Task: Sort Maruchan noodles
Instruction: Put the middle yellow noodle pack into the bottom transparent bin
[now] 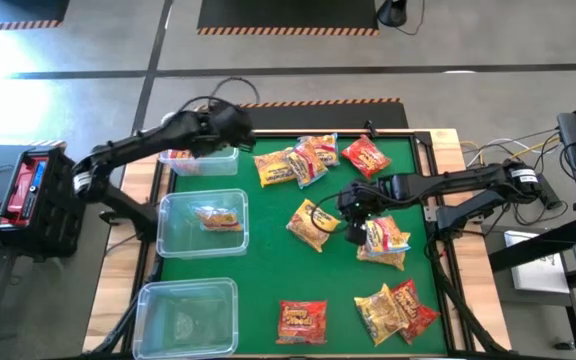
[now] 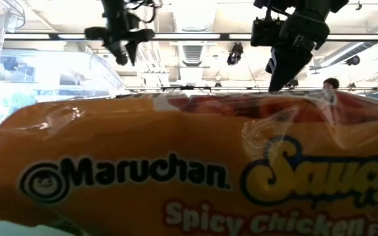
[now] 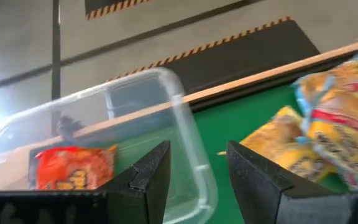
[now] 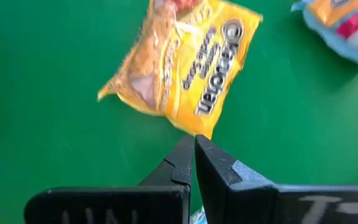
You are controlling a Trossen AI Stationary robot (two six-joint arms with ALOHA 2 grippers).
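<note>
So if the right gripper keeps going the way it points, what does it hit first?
Most likely the yellow noodle packet: the right gripper, shut, points at its near corner, just ahead on the green mat. The height above it is unclear.

I'm working in a robotics lab: hazard-striped floor mats (image 1: pixel 288 14), a green worktop (image 1: pixel 268 240), cables (image 1: pixel 488 152), exposed ceiling ducts (image 2: pixel 195 49).
</note>
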